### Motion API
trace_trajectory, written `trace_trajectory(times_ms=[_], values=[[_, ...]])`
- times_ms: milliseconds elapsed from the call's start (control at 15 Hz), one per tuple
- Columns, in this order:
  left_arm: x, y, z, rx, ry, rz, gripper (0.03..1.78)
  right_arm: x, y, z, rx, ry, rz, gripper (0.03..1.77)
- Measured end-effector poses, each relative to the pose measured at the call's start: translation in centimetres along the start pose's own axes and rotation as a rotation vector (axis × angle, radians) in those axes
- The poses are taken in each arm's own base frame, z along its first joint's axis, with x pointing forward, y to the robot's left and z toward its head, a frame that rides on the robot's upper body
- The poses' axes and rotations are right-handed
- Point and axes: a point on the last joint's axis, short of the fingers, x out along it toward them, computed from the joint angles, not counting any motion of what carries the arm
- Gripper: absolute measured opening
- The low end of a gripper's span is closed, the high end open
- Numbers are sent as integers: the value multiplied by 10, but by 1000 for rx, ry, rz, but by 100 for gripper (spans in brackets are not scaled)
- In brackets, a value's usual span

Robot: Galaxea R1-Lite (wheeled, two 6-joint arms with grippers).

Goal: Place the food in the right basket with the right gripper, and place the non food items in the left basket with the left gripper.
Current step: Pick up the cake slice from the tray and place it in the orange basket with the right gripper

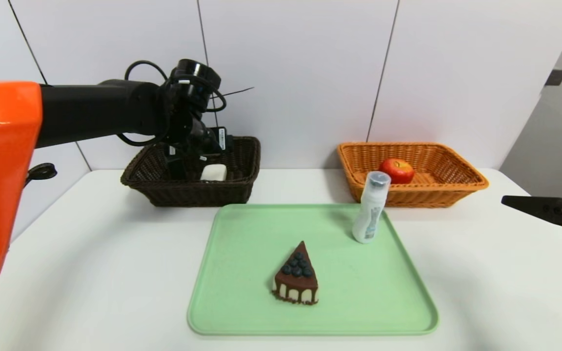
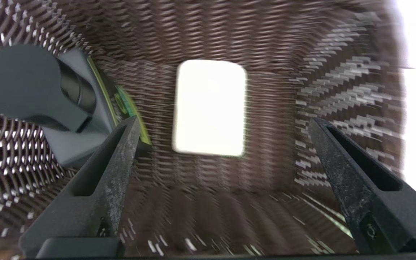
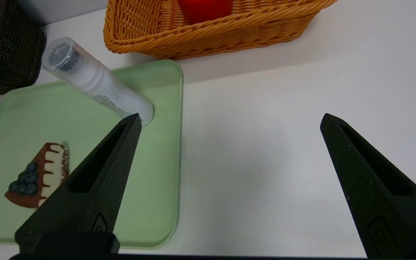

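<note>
Dark brown wicker forms the left basket (image 1: 190,187), which sits at the back left of the white table (image 1: 90,273). The left end effector (image 2: 222,122) hangs over its interior with fingers spread wide and nothing between them. Below it, on the basket floor, lies the white soap bar (image 2: 209,108), and beside that, against the woven wall, rests the black pump bottle (image 2: 49,101). In the head view the soap bar (image 1: 213,172) shows just past the left arm's wrist.

At the back right stands the orange-tan right basket (image 1: 456,187), with the red-yellow apple (image 1: 396,170) inside it. Between the two baskets and nearer the robot lies a pale green tray (image 1: 242,317). On it, the white tube bottle (image 1: 371,207) with a clear cap stands at the far right corner, leaning slightly. The chocolate cake slice (image 1: 296,280), topped with blueberries, sits near the tray's middle, well apart from the bottle.

The right end effector (image 3: 229,121) hovers over bare table to the right of the tray, its fingers spread and empty.
</note>
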Motion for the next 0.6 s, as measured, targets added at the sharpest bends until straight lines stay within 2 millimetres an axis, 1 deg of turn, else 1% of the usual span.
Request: trace_trajectory(times_ms=[133,267,400,600], values=[[-20,-4,0,23,34,-35,166,0,0,-2,-12,10,-2,171],[-45,-17,-5,42,79,-116,167,1,-1,-5,-69,37,-4,171],[-70,-31,-11,70,105,-172,167,4,0,-6,-88,47,2,171],[-100,-49,-27,72,176,-210,168,7,2,-1,-96,51,6,171]])
